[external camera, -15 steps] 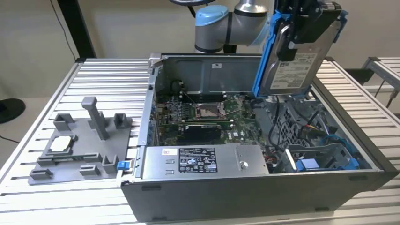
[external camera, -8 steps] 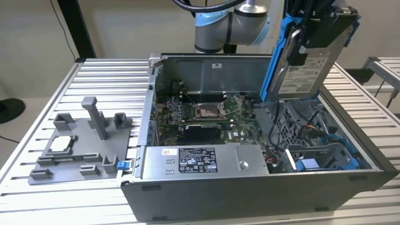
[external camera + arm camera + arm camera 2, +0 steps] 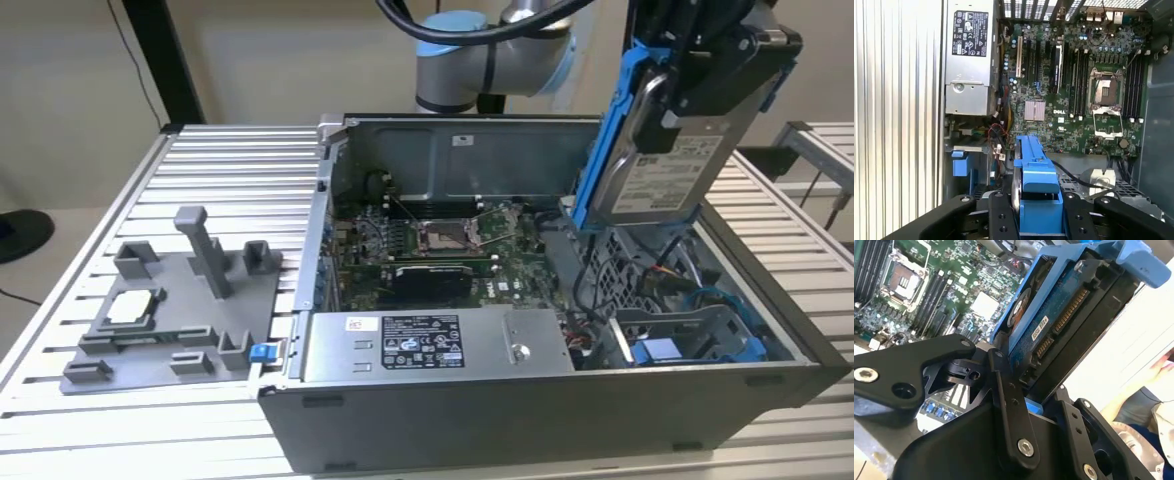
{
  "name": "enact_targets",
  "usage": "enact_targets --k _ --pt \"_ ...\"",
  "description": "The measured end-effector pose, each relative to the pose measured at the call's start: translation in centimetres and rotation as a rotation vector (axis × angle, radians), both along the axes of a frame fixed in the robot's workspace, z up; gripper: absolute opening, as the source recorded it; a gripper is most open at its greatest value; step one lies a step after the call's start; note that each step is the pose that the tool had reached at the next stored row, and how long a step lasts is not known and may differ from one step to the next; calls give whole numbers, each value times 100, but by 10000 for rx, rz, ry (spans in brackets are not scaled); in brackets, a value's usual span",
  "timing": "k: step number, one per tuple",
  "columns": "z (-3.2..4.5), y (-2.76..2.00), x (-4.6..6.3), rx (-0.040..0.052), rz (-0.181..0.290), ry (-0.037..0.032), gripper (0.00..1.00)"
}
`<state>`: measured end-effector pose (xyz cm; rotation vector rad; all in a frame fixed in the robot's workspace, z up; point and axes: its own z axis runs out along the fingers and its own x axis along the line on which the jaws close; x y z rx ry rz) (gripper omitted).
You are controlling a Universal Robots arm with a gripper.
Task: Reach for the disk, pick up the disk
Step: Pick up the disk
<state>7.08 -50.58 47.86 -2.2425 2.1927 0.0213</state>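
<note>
Hanging from above, our black gripper [image 3: 694,75] clamps the flat silver-grey disk [image 3: 657,175] with blue side rails, tilted above the open grey computer case's [image 3: 534,420] right side in the exterior view. Our second wrist view shows the disk's [image 3: 1054,330] blue circuit board underside, while the first wrist view shows the green motherboard [image 3: 1074,100] below.

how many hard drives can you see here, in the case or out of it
1. The disk hangs in the gripper, lifted above the open computer case on the exterior view's right. The blue bay below it looks vacant, though its depths are partly hidden.
</note>
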Motion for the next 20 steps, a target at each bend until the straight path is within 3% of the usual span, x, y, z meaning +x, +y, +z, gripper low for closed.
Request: enact_targets --k 10,16,20 --pt "-9 -304 23 12 -2 1 0" --pt "-18 -523 25 17 -3 1 0" --pt "-35 -607 42 35 -8 1 0"
